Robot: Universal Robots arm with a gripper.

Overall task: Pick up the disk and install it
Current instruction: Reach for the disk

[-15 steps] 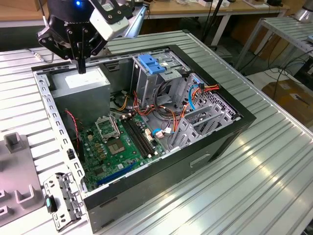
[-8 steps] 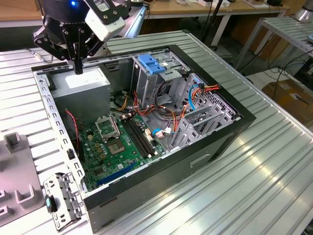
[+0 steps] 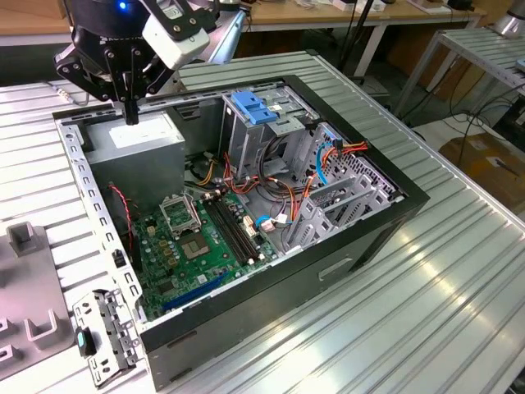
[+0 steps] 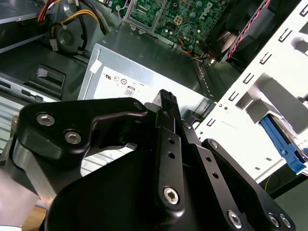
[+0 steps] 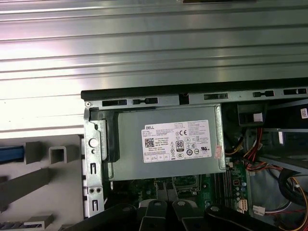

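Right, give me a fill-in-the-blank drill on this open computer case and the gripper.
1. The gripper hangs over the grey ___ with the white sticker.
2. Its fingers are ___ and hold nothing.
3. The plate on top of the drive cage is ___ in colour.
4. The motherboard is ___ in colour.
Missing words: power supply; shut; blue; green.

Table (image 3: pixel 459 271) ribbed shiny metal; power supply (image 5: pixel 130 159) matt grey metal (paper sticker (image 5: pixel 182 140)).
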